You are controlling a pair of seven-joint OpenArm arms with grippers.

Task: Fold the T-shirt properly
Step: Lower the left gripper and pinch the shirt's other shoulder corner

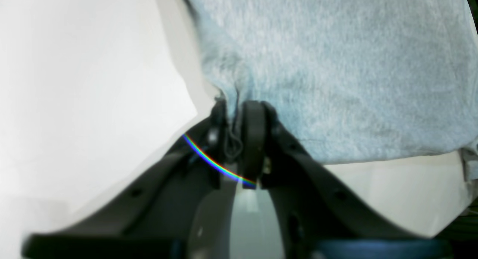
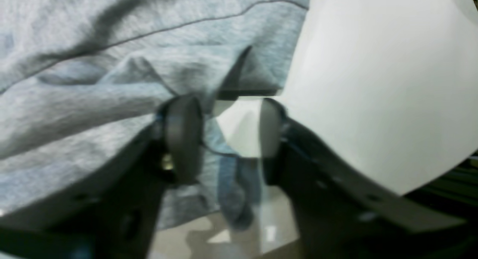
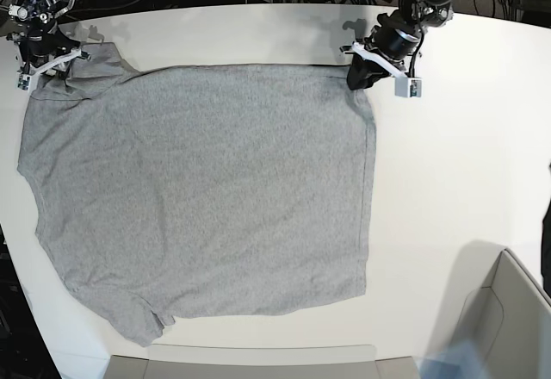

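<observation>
I see one T-shirt spread flat on the white table, filling the base view from about nine o'clock to the centre; its left edge runs close along the table's left rim, and one sleeve reaches toward six o'clock near the front rim. The shirt's straight hem faces three o'clock, and beyond it I have a broad stretch of bare tabletop out to the right rim. At five o'clock a grey box sits at the table's corner, well apart from the shirt. Cables crowd the dark strip behind the far rim at twelve o'clock. There are two grippers, both at the shirt's far edge. The left gripper sits at one o'clock in the base view, at the shirt's far hem corner; in its wrist view the jaws are nearly together with a pinch of grey cloth bunched between them. The right gripper sits at ten o'clock by the far sleeve; its jaws stand partly apart, straddling the cloth edge, one finger over the fabric and the other over bare table, not clamped.
</observation>
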